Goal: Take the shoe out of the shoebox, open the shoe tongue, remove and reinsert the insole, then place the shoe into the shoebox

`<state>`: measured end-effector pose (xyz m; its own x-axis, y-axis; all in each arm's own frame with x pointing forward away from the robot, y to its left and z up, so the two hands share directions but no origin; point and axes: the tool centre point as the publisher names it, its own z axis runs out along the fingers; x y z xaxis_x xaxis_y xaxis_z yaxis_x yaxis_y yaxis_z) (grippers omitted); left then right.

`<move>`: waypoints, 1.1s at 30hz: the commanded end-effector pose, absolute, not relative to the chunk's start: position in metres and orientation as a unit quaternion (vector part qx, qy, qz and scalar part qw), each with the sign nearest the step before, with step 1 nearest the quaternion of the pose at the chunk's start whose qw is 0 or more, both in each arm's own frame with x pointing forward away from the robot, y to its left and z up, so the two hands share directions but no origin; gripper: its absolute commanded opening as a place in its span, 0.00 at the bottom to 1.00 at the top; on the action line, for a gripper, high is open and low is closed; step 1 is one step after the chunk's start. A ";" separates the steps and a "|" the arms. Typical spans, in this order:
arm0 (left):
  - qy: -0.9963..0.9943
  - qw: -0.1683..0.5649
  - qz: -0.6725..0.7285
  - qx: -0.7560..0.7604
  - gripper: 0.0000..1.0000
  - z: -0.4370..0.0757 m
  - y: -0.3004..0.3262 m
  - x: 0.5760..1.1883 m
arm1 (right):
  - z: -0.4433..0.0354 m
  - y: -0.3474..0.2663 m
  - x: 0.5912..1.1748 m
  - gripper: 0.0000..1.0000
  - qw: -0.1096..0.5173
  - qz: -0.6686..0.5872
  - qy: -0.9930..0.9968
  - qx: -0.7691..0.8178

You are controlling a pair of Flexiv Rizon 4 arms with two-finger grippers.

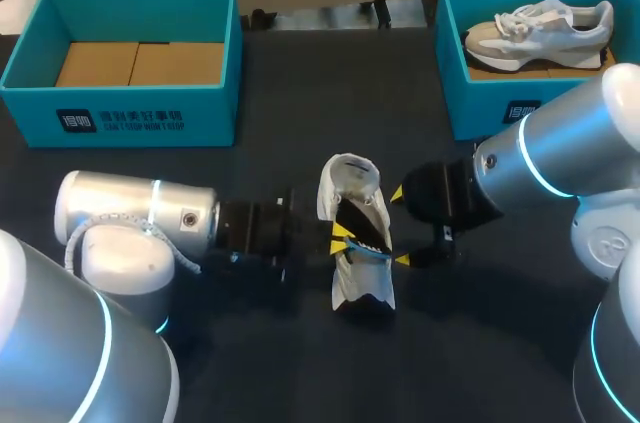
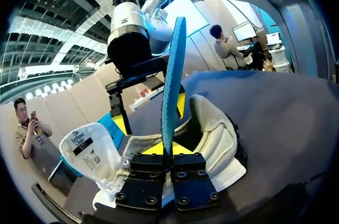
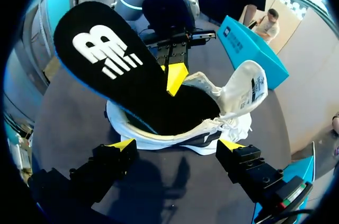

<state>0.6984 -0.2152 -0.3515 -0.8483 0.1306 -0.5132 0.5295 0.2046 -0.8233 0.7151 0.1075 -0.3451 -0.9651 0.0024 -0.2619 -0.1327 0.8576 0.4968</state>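
Midway across the dark table (image 1: pixel 300 83), a white shoe (image 1: pixel 362 288) sat between the two arms, with its opening facing up. Its tongue (image 3: pixel 249 86) was folded outward, a label showing on the inner face.

The left gripper (image 2: pixel 169 152) reached in from the left and was clamped on the insole (image 3: pixel 122 70), one yellow tip pressed on each face. The insole was black on top with a white logo and had a blue edge. It slanted up out of the shoe, with one end still down inside the opening and most of its length in the air. From the left wrist it appeared edge-on, as a thin blue strip rising straight out from between the fingers.

The right gripper (image 3: pixel 177 144) was just beside the shoe on its right, with its fingers spread wide and holding nothing. The shoe lay just ahead of the two tips, and I could not tell whether either tip touched it.

At the far left stood a teal box (image 1: pixel 140 113) with only brown cardboard (image 1: pixel 140 63) on its floor. At the far right, a second teal box (image 1: pixel 455 93) held another pale shoe (image 1: pixel 540 31), lying on its side.
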 end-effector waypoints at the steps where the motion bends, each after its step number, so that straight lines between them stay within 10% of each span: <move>1: 0.758 0.170 -0.590 0.220 0.19 -0.343 -0.213 0.689 | -0.346 0.108 0.714 1.00 0.129 0.264 0.955 -0.034; 15: 0.751 0.161 -0.592 0.243 0.00 -0.337 -0.228 0.674 | -0.346 0.108 0.714 1.00 0.129 0.264 0.955 -0.034; 33: 0.748 0.198 -0.581 0.251 0.00 -0.360 -0.227 0.699 | -0.346 0.108 0.714 1.00 0.129 0.264 0.955 -0.034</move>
<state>0.6982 -0.2246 -0.3547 -0.7960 0.1529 -0.5856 0.6053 0.1997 -0.7706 0.7151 0.1075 -0.3451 -0.9651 0.0025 -0.2619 -0.1326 0.8577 0.4968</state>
